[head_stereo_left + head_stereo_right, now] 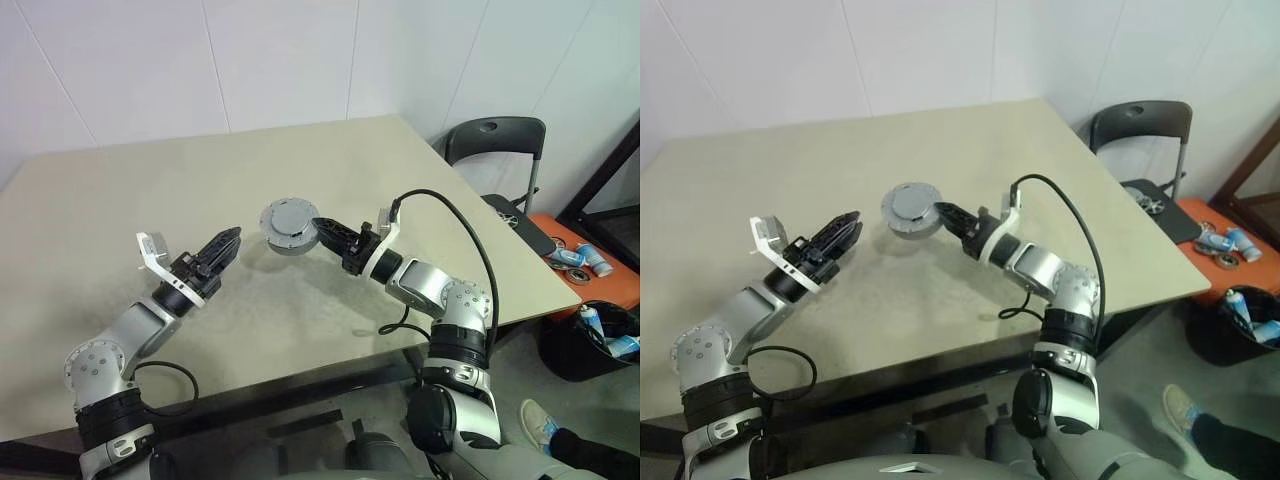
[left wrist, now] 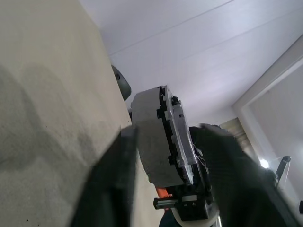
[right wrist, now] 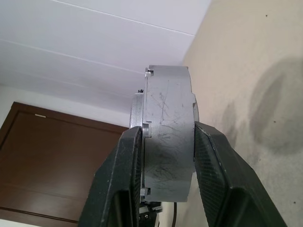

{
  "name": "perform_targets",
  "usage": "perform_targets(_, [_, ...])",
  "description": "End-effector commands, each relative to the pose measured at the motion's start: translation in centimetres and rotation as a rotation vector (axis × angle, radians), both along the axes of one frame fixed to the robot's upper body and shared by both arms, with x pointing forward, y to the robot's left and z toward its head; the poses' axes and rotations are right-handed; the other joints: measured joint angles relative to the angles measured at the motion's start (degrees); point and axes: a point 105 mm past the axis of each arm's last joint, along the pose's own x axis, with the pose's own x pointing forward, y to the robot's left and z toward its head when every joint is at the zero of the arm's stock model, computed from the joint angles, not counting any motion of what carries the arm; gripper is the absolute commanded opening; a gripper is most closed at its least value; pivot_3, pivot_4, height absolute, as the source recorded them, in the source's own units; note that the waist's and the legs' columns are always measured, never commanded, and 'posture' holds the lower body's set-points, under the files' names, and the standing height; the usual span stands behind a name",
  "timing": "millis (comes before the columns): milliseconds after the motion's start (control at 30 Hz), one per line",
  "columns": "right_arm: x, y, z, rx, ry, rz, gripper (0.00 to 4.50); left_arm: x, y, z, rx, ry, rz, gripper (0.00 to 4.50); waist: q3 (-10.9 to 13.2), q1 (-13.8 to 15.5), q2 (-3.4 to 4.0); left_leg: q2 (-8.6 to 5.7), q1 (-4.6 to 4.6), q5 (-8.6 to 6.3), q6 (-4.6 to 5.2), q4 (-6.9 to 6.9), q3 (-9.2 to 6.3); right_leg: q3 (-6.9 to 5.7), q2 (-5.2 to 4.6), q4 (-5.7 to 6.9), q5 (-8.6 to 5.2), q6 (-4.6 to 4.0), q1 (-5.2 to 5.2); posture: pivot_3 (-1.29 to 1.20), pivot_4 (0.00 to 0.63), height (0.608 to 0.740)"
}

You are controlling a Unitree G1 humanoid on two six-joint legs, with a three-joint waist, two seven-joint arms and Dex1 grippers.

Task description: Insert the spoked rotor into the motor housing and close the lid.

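Round grey metal motor housing (image 1: 290,226), lid side up, hangs above the tabletop (image 1: 120,200), pinched edgewise by my right pincer (image 1: 322,228). My left pincer (image 1: 228,243) sits nearby, spread, holding nothing. I judge assembly nearly closed; next I'd pass it to my left pincer.

No legible text, label, brand, number or sign in any view. Grey metal disc assembly (image 3: 168,137): scratched bare metal on its rim, no markings to read. Items on the orange surface (image 1: 600,275) beyond the desk (image 1: 120,220): blue-and-white wrappers, any printing too small to make out. Black chair (image 1: 495,140): a pale pattern on the seat, not readable as letters.
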Motion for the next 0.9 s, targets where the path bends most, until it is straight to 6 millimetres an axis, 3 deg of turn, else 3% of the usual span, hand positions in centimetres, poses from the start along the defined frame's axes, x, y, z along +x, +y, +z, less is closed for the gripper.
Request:
perform_targets(33, [-0.2, 0.8, 3.6, 0.073, -0.120, 0.026, 1.26, -0.1, -0.6, 0.9, -0.024, -0.029, -0.053, 3.24, 0.0, 0.0, 0.00, 0.00, 0.00, 0.00, 0.00, 0.01, 0.00, -0.02, 0.01, 0.01, 0.00, 0.01, 0.00, 0.00, 0.000, 0.740])
perform_targets(100, [-0.2, 0.9, 3.7, 0.074, -0.121, 0.027, 1.26, -0.3, -0.8, 0.6, -0.024, -0.015, -0.073, 3.88, 0.0, 0.0, 0.00, 0.00, 0.00, 0.00, 0.00, 0.04, 0.00, -0.03, 0.02, 0.03, 0.01, 0.02, 0.00, 0.00, 0.000, 0.740])
perform_targets(300, [-0.3, 1.0, 4.0, 0.073, -0.129, 0.035, 1.26, -0.3, -1.1, -0.2, -0.027, 0.013, -0.093, 3.88, 0.0, 0.0, 0.00, -0.01, 0.01, 0.00, 0.00, 0.10, 0.00, -0.03, 0.04, 0.10, 0.01, 0.03, 0.00, 0.00, 0.000, 0.740])
perform_targets(667, [-0.5, 1.4, 3.7, 0.057, -0.127, 0.061, 1.26, 1.9, -3.5, 1.5, -0.098, -0.038, -0.139, 3.88, 0.0, 0.0, -0.02, -0.05, 0.00, 0.01, 0.00, 0.27, 0.01, -0.02, 0.05, 0.26, 0.02, 0.03, 0.00, 0.00, 0.000, 0.740])
perform_targets(900, [-0.5, 1.4, 3.6, 0.049, -0.123, 0.061, 1.26, 2.8, -4.8, -0.2, -0.108, 0.022, -0.163, 3.88, 0.0, 0.0, -0.02, -0.13, 0.04, 0.01, 0.01, 0.30, 0.02, 0.00, 0.08, 0.39, 0.01, 0.03, 0.00, 0.00, 0.000, 0.740])
